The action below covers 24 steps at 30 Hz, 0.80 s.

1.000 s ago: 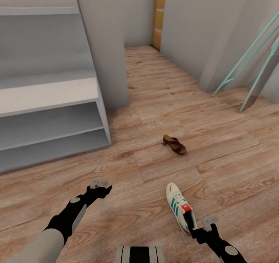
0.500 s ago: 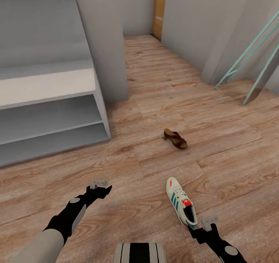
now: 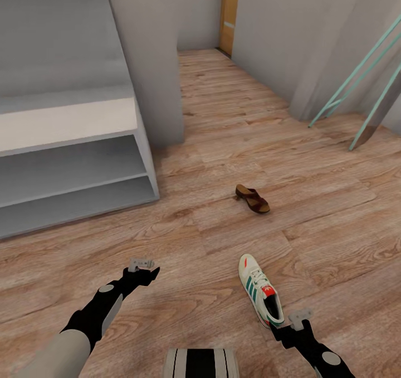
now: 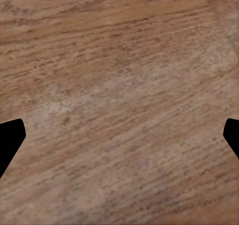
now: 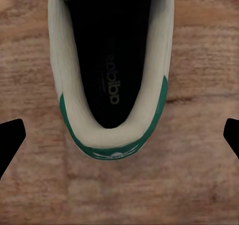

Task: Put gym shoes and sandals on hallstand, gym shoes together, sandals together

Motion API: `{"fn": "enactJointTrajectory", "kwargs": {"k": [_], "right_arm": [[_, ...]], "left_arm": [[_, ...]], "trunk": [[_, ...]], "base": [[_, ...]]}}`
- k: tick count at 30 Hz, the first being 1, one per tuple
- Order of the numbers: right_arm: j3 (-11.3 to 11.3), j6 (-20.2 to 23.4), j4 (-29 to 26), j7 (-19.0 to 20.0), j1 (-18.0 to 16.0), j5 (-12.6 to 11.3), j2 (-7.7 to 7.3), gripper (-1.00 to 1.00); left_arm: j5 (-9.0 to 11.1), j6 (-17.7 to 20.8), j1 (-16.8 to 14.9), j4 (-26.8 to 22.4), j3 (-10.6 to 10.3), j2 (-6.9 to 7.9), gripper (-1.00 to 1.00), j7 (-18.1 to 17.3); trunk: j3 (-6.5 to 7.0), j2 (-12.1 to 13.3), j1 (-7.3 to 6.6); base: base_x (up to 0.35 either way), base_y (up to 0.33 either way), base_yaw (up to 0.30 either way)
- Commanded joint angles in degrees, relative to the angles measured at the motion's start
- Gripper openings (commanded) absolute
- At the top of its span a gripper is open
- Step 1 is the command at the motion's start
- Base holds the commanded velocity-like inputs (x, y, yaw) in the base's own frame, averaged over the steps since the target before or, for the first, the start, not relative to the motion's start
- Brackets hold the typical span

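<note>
One gym shoe (image 3: 259,291), white with green stripes and a red-orange tongue patch, lies on the corridor floor (image 3: 223,116) with its toe pointing away from me. My right gripper (image 3: 297,323) hovers just over its heel. In the right wrist view that gripper (image 5: 119,140) is open, with the shoe's heel and dark insole (image 5: 112,70) below the gap, untouched. One dark brown sandal (image 3: 252,198) lies farther off on the planks. The light grey hallstand (image 3: 72,127) stands at the left, its bench and shelves bare. My left gripper (image 3: 143,273) hangs open over bare floor (image 4: 119,85).
A grey wall pillar (image 3: 150,60) stands right of the hallstand, with the corridor running past it to a wooden door (image 3: 229,10). A teal slanted frame (image 3: 356,77) leans at the right wall. My base (image 3: 200,364) shows at the bottom edge.
The camera has shifted, so the whole scene sits slightly higher in the picture than a second ago. Both arms hold nearly the same pose, and the shoe and sandal lie where they were.
</note>
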Motion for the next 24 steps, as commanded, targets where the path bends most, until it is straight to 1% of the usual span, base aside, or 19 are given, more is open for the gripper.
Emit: {"fn": "enactJointTrajectory", "kwargs": {"k": [1, 6, 15, 24], "right_arm": [[0.0, -0.2, 0.0, 0.1, -0.1, 0.6, 0.01, 1.0], [0.0, -0.1, -0.1, 0.1, -1.6, 0.6, 0.09, 1.0], [0.0, -0.4, 0.1, 0.1, -1.9, 0.6, 0.01, 1.0], [0.0, -0.4, 0.2, 0.1, -1.9, 0.6, 0.0, 1.0]], "left_arm": [[0.2, 0.1, 0.0, 0.0, 0.0, 0.04, 1.0, -0.2], [0.1, 0.1, 0.0, 0.0, 0.0, 0.0, 1.0, -0.2], [0.2, 0.0, 0.2, 0.1, -0.1, -0.14, 1.0, -0.3], [0.2, 0.1, 0.2, 0.1, -0.1, 0.02, 1.0, -0.3]], "trunk": [[-0.04, 0.0, -0.01], [-0.04, 0.0, -0.01], [-0.04, 0.0, -0.01], [-0.04, 0.0, -0.01]], "base": [[0.0, 0.0, 0.0], [0.0, 0.0, 0.0], [0.06, 0.0, 0.0], [0.012, 0.0, 0.0]]}}
